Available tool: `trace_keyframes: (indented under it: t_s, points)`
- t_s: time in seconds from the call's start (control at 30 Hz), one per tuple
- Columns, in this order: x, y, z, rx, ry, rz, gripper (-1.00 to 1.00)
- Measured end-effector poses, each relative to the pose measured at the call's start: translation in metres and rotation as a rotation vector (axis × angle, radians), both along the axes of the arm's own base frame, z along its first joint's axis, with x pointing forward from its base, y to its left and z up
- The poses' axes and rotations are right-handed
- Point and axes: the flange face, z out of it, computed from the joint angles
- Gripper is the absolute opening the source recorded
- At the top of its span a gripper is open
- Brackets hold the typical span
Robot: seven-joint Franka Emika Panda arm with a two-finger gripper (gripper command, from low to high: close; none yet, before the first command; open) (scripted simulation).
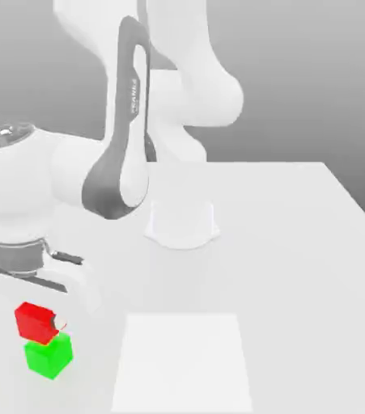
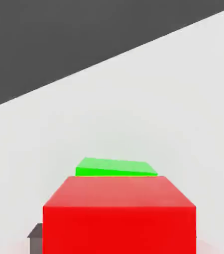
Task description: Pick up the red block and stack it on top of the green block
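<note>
The red block (image 1: 31, 319) is held in my gripper just above the green block (image 1: 49, 357) near the front of the exterior view's left side, shifted a little toward that left so part of the green top stays bare. In the hand view the red block (image 2: 118, 218) is very close, with a strip of the green block (image 2: 116, 167) showing just beyond it. My gripper (image 1: 40, 323) hangs straight down over the blocks with its tips level with the red block's sides.
The white table (image 1: 299, 242) ends toward the exterior view's right. A paler square patch (image 1: 184, 364) lies right of the blocks. The arm's round base (image 1: 182, 222) stands mid-table behind it, and the arm's grey-and-white links (image 1: 120, 162) bend over the left side.
</note>
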Motion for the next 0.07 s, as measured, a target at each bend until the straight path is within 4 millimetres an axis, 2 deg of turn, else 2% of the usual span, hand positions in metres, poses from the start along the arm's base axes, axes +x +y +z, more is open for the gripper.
trace_keyframes:
  t_s: [0.07]
  points:
    - [0.0, 0.0, 0.0, 0.0, 0.0, 0.0, 1.0]
